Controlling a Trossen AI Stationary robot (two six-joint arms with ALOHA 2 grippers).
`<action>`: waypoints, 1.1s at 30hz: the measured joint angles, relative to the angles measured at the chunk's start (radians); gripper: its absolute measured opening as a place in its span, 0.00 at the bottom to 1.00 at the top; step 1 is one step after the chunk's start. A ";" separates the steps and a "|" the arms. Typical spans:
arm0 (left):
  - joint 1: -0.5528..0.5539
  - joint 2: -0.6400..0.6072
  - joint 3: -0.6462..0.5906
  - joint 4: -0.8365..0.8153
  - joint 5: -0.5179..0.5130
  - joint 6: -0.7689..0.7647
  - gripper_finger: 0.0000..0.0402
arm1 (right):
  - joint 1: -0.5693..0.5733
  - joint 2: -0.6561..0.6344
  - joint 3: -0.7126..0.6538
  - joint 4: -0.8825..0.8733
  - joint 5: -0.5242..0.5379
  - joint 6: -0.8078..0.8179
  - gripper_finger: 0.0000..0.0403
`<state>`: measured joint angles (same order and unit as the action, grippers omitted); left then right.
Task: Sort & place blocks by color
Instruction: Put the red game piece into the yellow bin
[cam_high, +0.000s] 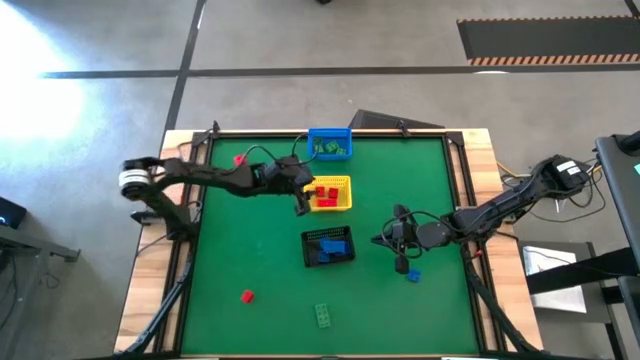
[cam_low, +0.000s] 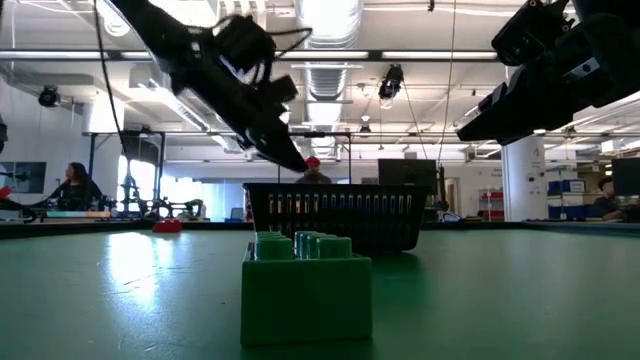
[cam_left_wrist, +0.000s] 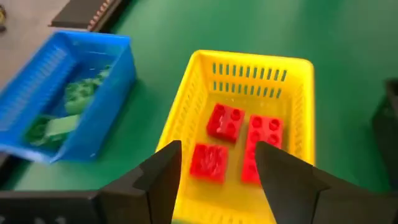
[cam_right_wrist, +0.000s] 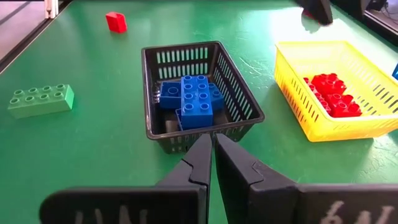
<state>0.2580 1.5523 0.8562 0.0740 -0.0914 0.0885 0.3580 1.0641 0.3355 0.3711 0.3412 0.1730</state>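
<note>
My left gripper (cam_high: 303, 203) (cam_left_wrist: 217, 171) is open and empty, above the near-left part of the yellow basket (cam_high: 343, 205) (cam_left_wrist: 180, 124), which holds several red blocks (cam_left_wrist: 225, 121). My right gripper (cam_high: 381, 240) (cam_right_wrist: 212, 151) is shut and empty, just right of the black basket (cam_high: 310, 258) (cam_right_wrist: 149, 93), which holds blue blocks (cam_right_wrist: 196, 99). The blue basket (cam_high: 330, 133) (cam_left_wrist: 118, 81) holds green blocks (cam_left_wrist: 68, 106). Loose on the mat lie a blue block (cam_high: 413, 274), a green block (cam_high: 325, 315) (cam_low: 305, 285) (cam_right_wrist: 40, 99) and two red blocks (cam_high: 247, 296) (cam_high: 239, 159).
The three baskets stand in a line from the table's far edge toward its middle. The loose green block and one red block (cam_right_wrist: 115, 22) lie near the front edge, left of centre. People sit in the room beyond the table (cam_low: 75, 185).
</note>
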 joint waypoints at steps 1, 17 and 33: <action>0.000 -0.035 0.000 -0.040 -0.015 0.004 0.47 | 0.000 0.000 0.000 -0.001 0.000 0.000 0.03; 0.151 -0.511 -0.140 -0.546 -0.203 -0.031 0.24 | 0.000 0.000 -0.005 0.009 0.000 -0.007 0.03; 0.594 -0.216 -0.035 -0.707 -0.100 0.152 0.17 | 0.000 0.000 -0.005 0.009 0.000 -0.008 0.03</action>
<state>0.8524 1.3360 0.8213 -0.6332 -0.1913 0.2407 0.3576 1.0641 0.3305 0.3798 0.3416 0.1646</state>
